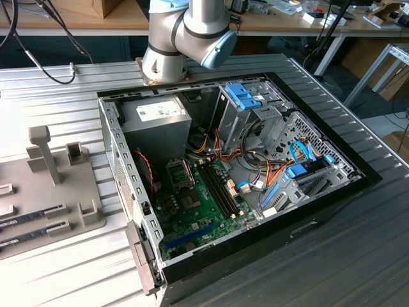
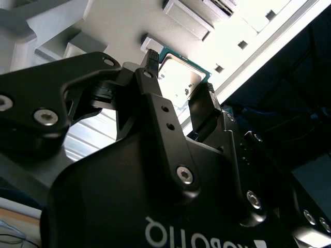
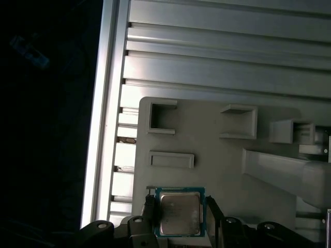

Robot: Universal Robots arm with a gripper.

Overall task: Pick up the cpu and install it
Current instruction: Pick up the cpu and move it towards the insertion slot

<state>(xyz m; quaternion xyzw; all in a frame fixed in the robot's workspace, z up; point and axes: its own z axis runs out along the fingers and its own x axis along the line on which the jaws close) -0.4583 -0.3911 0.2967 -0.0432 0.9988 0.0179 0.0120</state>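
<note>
One arm (image 1: 185, 32) stands at the upper middle of the exterior view. Its base sits on the far side of the ribbed metal desk (image 1: 64, 275), and its grey joints, one with a blue cap, rise past the top edge.

In both wrist views the black hand (image 3: 180, 206) (image 2: 180, 75) points down at a grey tray (image 3: 217, 165) (image 2: 119, 26) that lies on the desk. The hand is clenched on the cpu (image 3: 178, 214) (image 2: 178, 77): one fingertip (image 3: 150, 204) lies against one edge of it and the other against the opposite edge. The cpu faces up, a silvery square with a thin green rim. It is well above the tray's surface, next to a few shallow square pockets. It does not rest on the tray.

At the exterior view's left the same grey tray (image 1: 89, 217) holds two long memory sticks (image 1: 32, 214) lying side by side in its slots, with an upright post behind them.

At the centre an open computer case (image 1: 118, 160) lies on its side. Inside it are a grey power-supply box (image 1: 156, 121) in the upper left corner, a green motherboard (image 1: 198, 211) along the bottom with a metal-framed socket (image 1: 179, 173), a drive cage (image 1: 246, 109) with blue latches at the upper right, and orange cables (image 1: 255, 173) running between them.
</note>
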